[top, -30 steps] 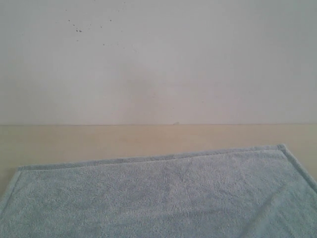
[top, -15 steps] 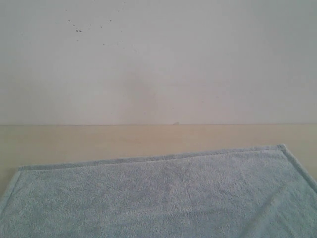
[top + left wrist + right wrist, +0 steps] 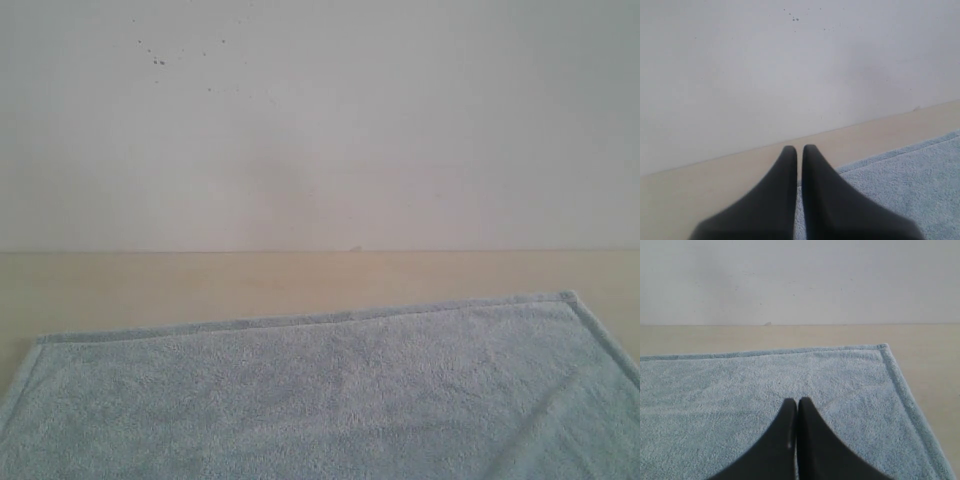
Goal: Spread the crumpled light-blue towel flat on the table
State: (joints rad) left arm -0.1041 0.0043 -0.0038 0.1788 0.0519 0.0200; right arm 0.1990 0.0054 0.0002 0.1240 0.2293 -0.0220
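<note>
The pale light-blue fluffy terry towel [image 3: 330,400] lies spread flat on the wide, smooth beige table [image 3: 200,285], near the white wall [image 3: 400,120]. The left gripper [image 3: 799,150] and the right gripper [image 3: 797,402] — both black — have their jaws pressed together and hold nothing.

The left end effector [image 3: 799,150] is closed, dark jaws tapering to a thin slit. The right end effector [image 3: 797,402] is closed too, jaws touching.
</note>
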